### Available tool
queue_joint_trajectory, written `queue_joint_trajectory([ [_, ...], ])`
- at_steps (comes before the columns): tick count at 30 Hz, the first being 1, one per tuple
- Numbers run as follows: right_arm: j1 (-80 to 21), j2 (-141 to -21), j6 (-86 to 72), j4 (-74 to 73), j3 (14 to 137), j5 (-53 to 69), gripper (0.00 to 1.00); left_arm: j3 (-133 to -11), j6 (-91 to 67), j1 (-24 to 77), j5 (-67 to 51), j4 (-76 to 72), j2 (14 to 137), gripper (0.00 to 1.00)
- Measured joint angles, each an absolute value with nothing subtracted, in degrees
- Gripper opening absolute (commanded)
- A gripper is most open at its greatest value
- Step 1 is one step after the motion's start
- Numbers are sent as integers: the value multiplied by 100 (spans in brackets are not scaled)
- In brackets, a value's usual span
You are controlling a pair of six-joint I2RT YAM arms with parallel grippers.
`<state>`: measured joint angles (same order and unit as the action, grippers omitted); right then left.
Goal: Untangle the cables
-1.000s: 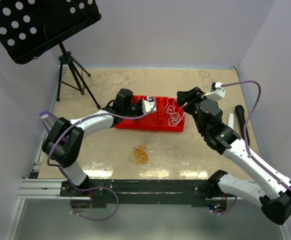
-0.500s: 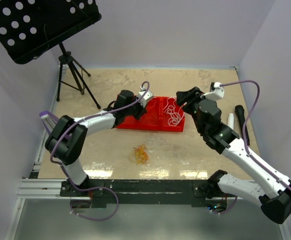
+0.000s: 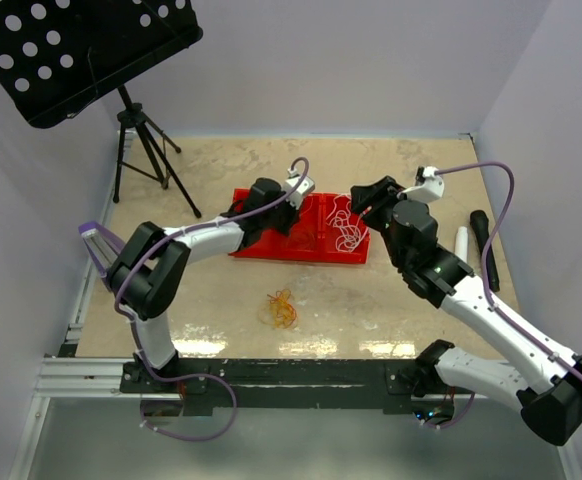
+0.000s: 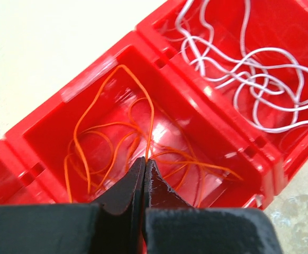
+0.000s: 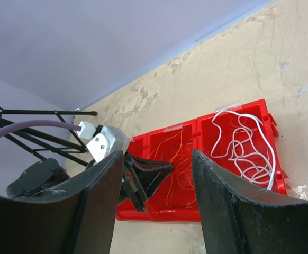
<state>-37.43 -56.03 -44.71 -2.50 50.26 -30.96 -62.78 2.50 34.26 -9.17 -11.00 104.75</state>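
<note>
Left gripper [image 4: 144, 163] clenched at orange cable [image 4: 150, 124], hold unclear; right gripper [image 5: 156, 157] released, empty. Risk: pull snags loops on red tray [image 4: 171, 64] wall, tightening knot.

Looks like a robotics lab cell: plain walls [image 3: 321, 70] boxing in a beige tabletop [image 3: 221, 290], aluminium rail [image 3: 81, 378], tripod stand [image 3: 143, 140].

You see a red tray [image 4: 207, 106] of compartments directly beneath the left gripper [image 4: 144, 161], a black music stand [image 3: 71, 50] well off to its left, a black stick [image 3: 484, 250] and white tube [image 3: 461, 242] right of the right gripper [image 3: 363, 195], beige table [image 3: 371, 300] under both.
</note>
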Motion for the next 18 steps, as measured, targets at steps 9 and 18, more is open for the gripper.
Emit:
queue_joint_trajectory([
  [9, -3736, -5658, -4456, -211, 5009, -3094, 58, -6464, 91, 3669, -1061, -1107, 10571, 0],
  [18, -3732, -5660, -4456, -163, 4936, -3094, 58, -6475, -287, 3667, -993, -1107, 10715, 0],
])
